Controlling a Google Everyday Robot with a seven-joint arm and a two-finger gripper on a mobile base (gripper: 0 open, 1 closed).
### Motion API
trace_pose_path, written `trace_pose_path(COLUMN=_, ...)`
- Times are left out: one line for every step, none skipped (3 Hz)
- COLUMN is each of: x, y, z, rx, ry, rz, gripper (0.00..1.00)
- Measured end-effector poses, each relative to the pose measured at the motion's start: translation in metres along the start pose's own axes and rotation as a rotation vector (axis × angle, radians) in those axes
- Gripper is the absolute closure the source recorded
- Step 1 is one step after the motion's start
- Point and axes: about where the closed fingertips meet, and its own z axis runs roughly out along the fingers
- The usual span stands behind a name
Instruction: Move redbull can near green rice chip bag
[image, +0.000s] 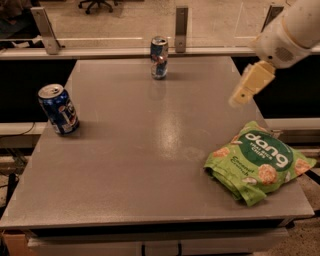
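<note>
Hovering over the table's (125, 165) right side, gripper (243, 92) being held high, its state not being shown, redbull can (159, 58) being seen upright at far edge, well apart from bag (260, 162) lying near right, blue can (59, 109) at left.
</note>
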Motion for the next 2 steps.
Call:
trace_pose_path(x=-0.034, y=-0.036, z=0.032, rx=0.03, ry=-0.121, rz=0.058, gripper=0.0)
trace_pose_path(x=-0.078, y=-0.065, z=0.065, rx=0.075, ry=-0.259, rz=0.097, gripper=0.0)
